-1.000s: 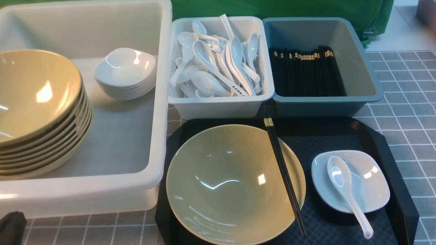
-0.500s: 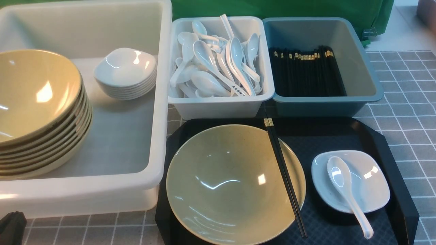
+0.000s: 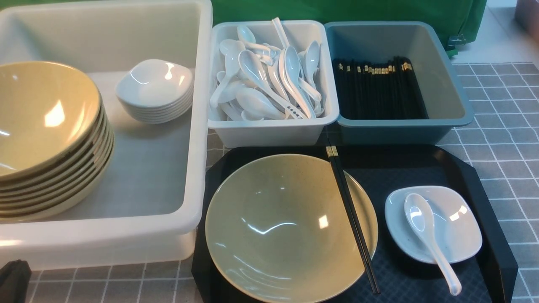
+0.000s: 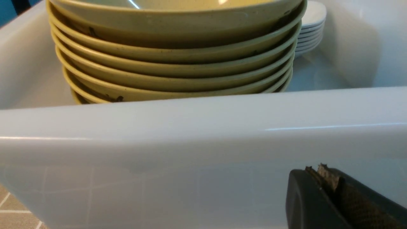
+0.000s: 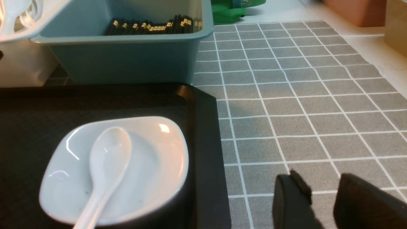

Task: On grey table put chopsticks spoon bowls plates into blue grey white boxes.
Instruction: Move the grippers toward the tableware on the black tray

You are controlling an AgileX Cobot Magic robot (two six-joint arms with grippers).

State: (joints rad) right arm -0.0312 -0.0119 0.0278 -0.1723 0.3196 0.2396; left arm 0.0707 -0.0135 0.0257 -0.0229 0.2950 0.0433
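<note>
On the black tray [image 3: 471,168] stand a yellow-green bowl [image 3: 278,227] with a pair of black chopsticks [image 3: 351,216] lying across its right side, and a white square plate [image 3: 454,223] with a white spoon [image 3: 425,231] in it. The plate [image 5: 152,159] and spoon [image 5: 108,162] also show in the right wrist view. My right gripper [image 5: 321,178] is open and empty, low over the grey cloth, beside the tray and apart from it. My left gripper [image 4: 314,170] is shut and empty, close against the outer wall of the big white box [image 4: 190,152]; it shows as a dark tip [image 3: 12,277] in the front view.
The big white box [image 3: 198,126] holds a stack of yellow-green bowls [image 3: 42,126] and a stack of white plates [image 3: 156,90]. A small pale grey box [image 3: 269,130] holds several spoons. A blue box [image 3: 400,128] holds several chopsticks. Grey checked cloth [image 3: 505,139] lies to the right.
</note>
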